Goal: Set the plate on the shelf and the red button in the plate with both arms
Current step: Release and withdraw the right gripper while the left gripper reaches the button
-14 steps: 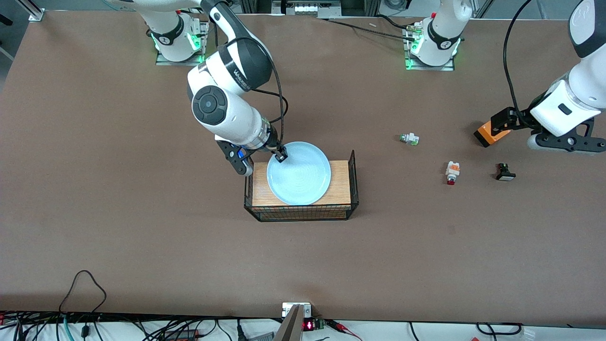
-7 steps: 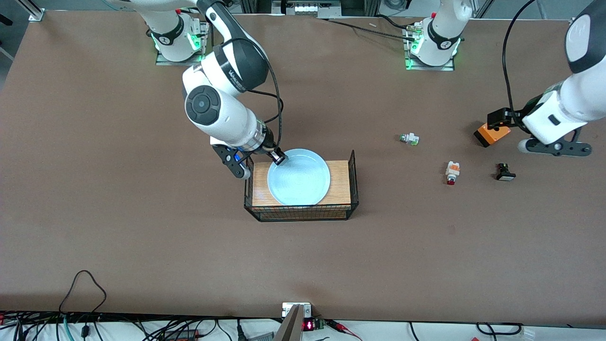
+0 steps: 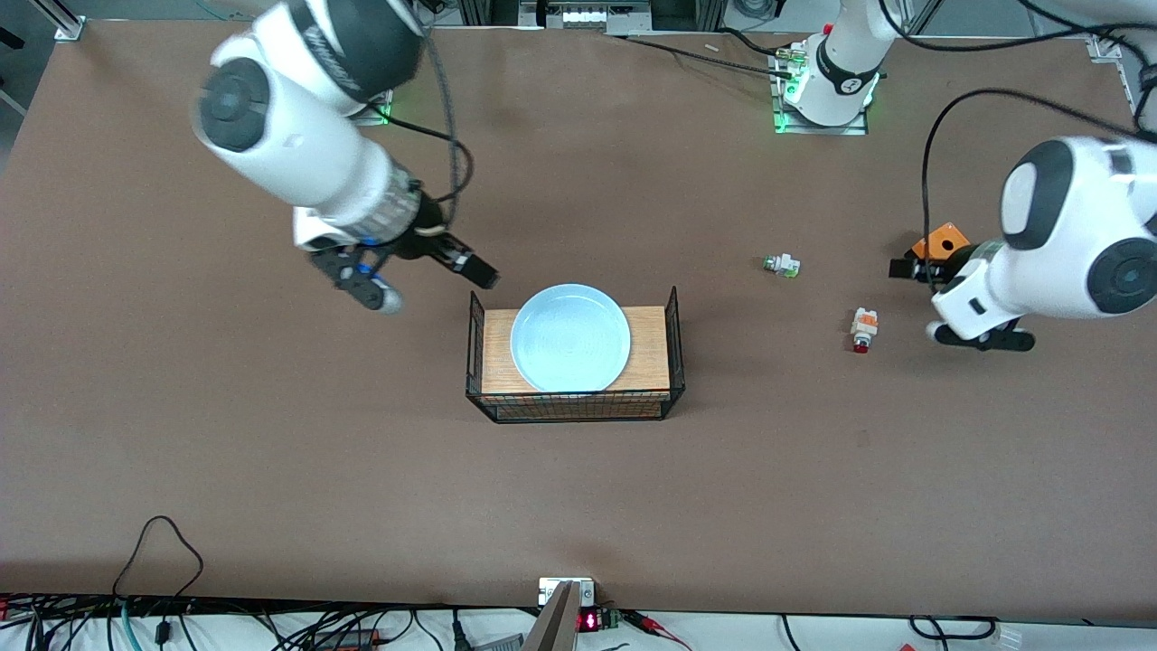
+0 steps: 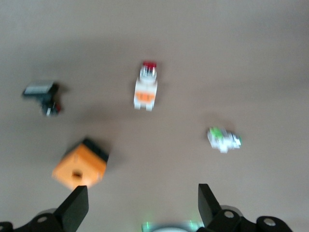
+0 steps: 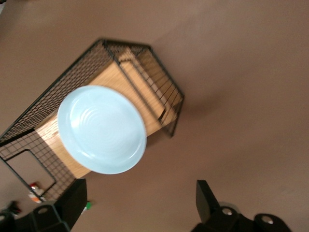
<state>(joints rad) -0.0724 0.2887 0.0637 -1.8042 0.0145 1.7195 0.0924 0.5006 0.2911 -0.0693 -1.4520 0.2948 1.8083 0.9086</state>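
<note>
No text, label or number can be read on anything here.

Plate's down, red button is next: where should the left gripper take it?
Take the red button from above, across its white middle, between the orange block and the red cap. It lies flat on the table, clear of its neighbours; the open left gripper hovers close by.

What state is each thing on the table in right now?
plate: flat on the wire basket, released
red button: lying on the table, untouched
green-tipped part: lying on the table
orange block: on the table by the left arm
right gripper: open, empty, over bare table beside the basket
left gripper: open, empty, over the small parts
</note>
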